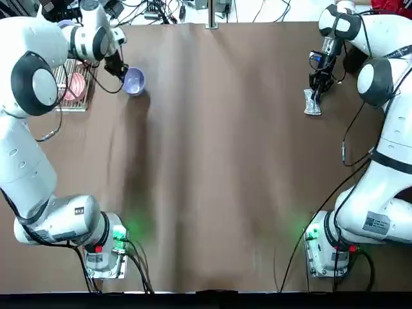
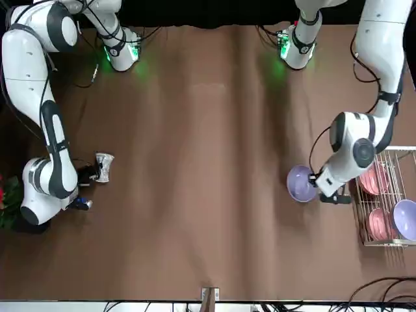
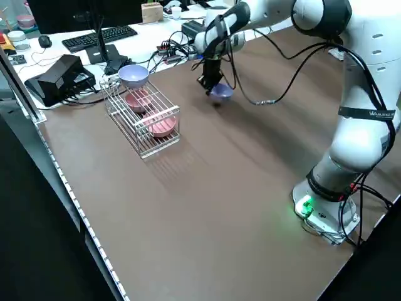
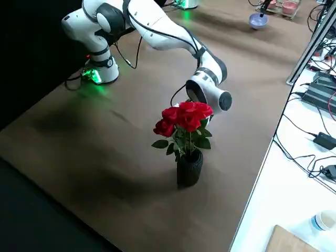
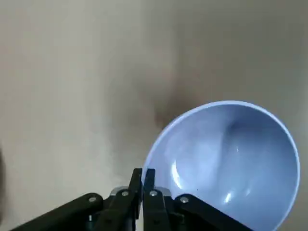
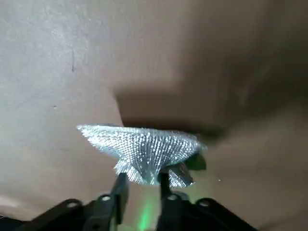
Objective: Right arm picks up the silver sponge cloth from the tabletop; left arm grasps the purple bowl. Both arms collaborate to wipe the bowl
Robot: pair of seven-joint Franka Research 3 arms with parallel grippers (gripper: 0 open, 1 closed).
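The purple bowl (image 1: pixel 134 82) is at the table's far left, beside the rack. My left gripper (image 1: pixel 120 69) is shut on its rim. In the left wrist view the fingers (image 5: pixel 143 172) pinch the rim of the bowl (image 5: pixel 231 159), which is tilted and shows its pale blue inside. At the far right, my right gripper (image 1: pixel 315 90) is opening on the silver sponge cloth (image 1: pixel 312 103). In the right wrist view the cloth (image 6: pixel 142 148) fans out from the fingers (image 6: pixel 140 179), with its shadow on the table behind it. From the front, the cloth (image 2: pixel 104 167) and the bowl (image 2: pixel 301 183) lie far apart.
A wire rack (image 1: pixel 72 103) with pink bowls stands just left of the purple bowl; the front view shows another purple bowl (image 2: pixel 405 220) in the rack (image 2: pixel 364 224). A dark vase of red roses (image 4: pixel 185 126) stands near the right arm's side of the table.
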